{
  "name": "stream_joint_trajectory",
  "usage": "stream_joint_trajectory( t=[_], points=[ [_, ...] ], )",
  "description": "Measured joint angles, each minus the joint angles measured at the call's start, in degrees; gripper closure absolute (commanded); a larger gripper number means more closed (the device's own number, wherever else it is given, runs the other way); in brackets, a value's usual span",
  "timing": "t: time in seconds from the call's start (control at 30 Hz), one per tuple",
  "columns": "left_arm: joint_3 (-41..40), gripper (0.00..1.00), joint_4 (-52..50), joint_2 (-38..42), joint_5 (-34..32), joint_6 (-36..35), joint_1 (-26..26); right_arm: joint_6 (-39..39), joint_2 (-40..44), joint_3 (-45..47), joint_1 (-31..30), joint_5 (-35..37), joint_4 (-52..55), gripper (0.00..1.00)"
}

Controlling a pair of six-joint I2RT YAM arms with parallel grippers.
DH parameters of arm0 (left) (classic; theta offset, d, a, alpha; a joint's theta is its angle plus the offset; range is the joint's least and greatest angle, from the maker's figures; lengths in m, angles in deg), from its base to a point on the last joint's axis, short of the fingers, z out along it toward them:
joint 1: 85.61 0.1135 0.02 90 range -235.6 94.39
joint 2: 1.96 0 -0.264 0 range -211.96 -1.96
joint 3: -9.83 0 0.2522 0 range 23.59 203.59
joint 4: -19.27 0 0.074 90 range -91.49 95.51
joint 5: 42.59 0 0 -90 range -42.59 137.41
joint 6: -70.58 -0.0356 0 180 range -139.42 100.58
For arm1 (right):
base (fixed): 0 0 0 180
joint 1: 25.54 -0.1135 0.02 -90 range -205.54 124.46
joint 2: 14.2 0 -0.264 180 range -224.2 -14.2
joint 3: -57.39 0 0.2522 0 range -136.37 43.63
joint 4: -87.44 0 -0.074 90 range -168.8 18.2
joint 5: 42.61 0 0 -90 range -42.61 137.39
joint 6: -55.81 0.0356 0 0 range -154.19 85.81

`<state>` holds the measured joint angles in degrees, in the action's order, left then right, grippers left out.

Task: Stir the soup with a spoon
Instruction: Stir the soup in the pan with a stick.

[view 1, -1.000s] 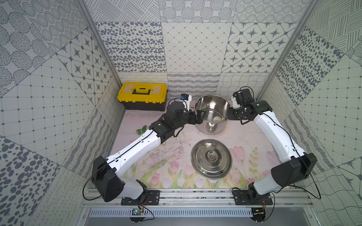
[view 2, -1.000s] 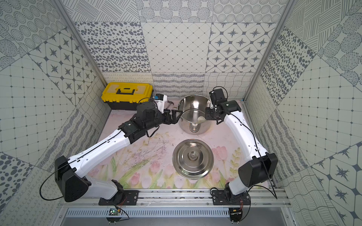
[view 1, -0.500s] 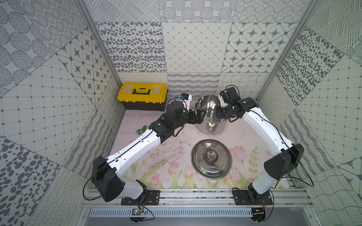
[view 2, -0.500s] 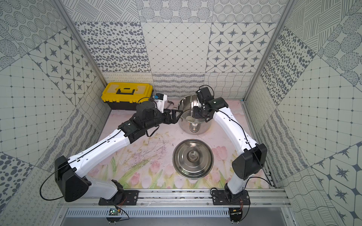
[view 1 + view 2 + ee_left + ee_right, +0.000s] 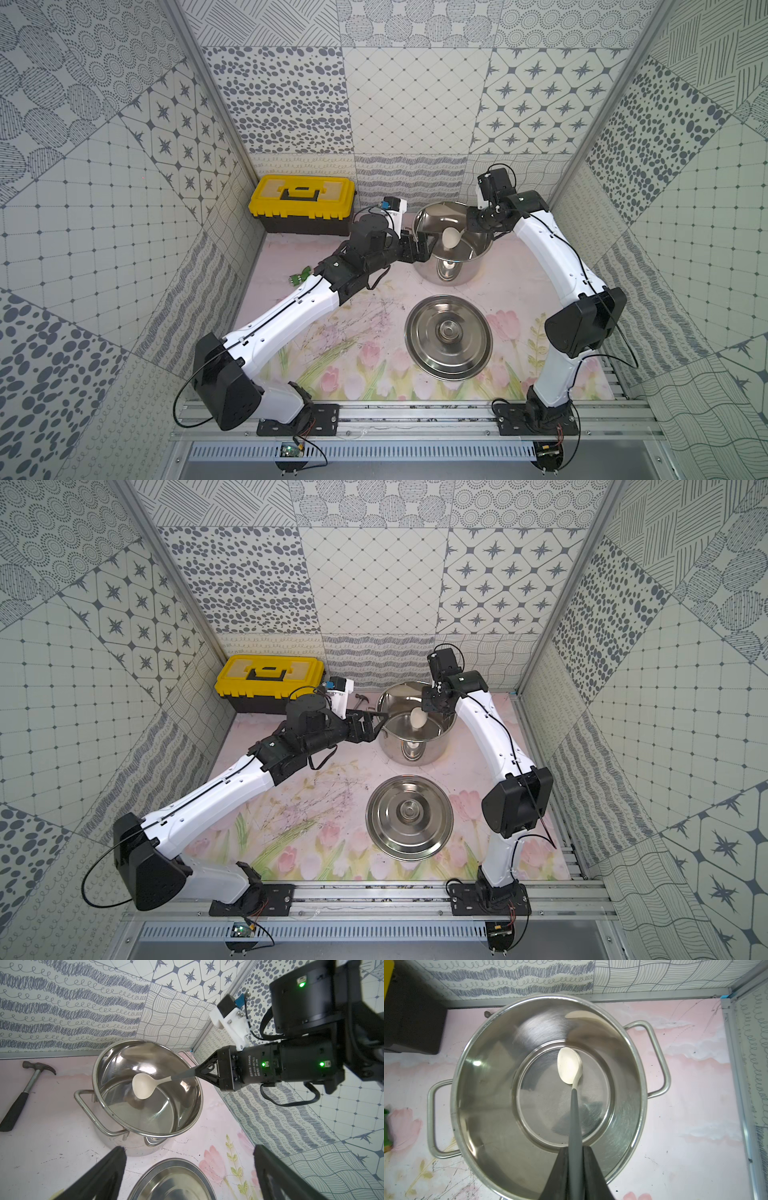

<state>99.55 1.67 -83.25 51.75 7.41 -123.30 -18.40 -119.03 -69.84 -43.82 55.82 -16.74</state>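
Note:
The steel stockpot (image 5: 478, 266) (image 5: 432, 752) (image 5: 108, 1118) (image 5: 471, 1126) stands at the back of the mat; no soup shows in it, only bare metal. My right gripper (image 5: 472, 226) (image 5: 429, 704) (image 5: 196, 1073) (image 5: 574, 1152) hangs over the pot's right rim, shut on the spoon's dark grey handle. The spoon's (image 5: 450, 239) (image 5: 417, 719) (image 5: 142, 1085) (image 5: 568, 1066) cream bowl is down inside the pot, near the floor's far edge. My left gripper (image 5: 419, 245) (image 5: 376, 725) (image 5: 188, 1148) is open beside the pot's left side, with nothing between its fingers.
The pot's lid (image 5: 449, 336) (image 5: 409, 816) (image 5: 172, 1180) lies on the mat in front of the pot. A yellow-and-black toolbox (image 5: 301, 203) (image 5: 270, 681) stands back left, and a hammer (image 5: 361, 702) (image 5: 27, 1088) lies between it and the pot. A small green item (image 5: 300, 276) lies left.
My right arm has swung left, carrying the gripper from the pot's right edge to over its rim. The spoon's bowl has moved towards the pot's far side. The left arm is still.

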Motion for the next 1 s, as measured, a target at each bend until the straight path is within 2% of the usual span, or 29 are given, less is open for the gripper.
stream_joint_trajectory(
  t=[0.33, 0.53, 0.77, 1.0],
  points=[
    [0.37, 0.00, 0.44, -0.37, 0.22, -0.07, 0.02, -1.42, 11.76, 13.27, 0.48, -0.90, 0.90, 1.00],
    [0.87, 0.00, 0.61, -0.83, 0.44, -0.24, 0.02, -0.72, 15.61, 16.98, -2.99, -1.92, 1.31, 1.00],
    [1.01, 0.00, 0.63, -0.83, 0.46, -0.24, 0.02, 1.79, 13.42, 15.23, -8.09, -3.48, 1.11, 1.00],
    [0.70, 0.00, 0.63, -0.15, 0.46, -0.20, 0.02, 3.13, 3.45, 4.42, -8.59, -3.19, 0.33, 1.00]
  ],
)
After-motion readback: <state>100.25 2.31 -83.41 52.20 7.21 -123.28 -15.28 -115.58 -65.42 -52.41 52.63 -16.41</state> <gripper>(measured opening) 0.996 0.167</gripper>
